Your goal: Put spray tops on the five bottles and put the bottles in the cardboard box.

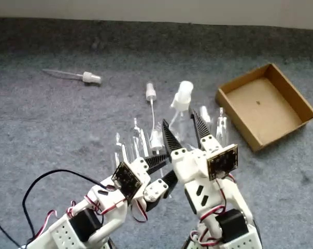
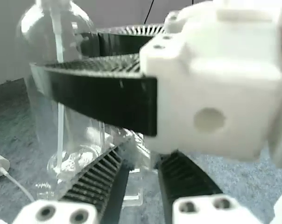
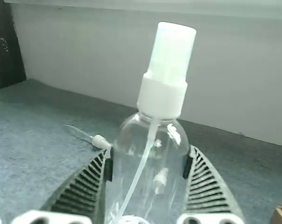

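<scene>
The left gripper [image 1: 161, 168] sits by the desk's near edge, fingers slightly apart beside bare bottles [image 1: 139, 136]. Just beyond, the right gripper [image 1: 183, 129] has its fingers clamped on a capped bottle [image 1: 182, 106], probably for carrying to the cardboard box [image 1: 265, 104] by the right edge.

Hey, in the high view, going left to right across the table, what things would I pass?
loose spray top → second loose spray top → capped bottle → cardboard box
</scene>
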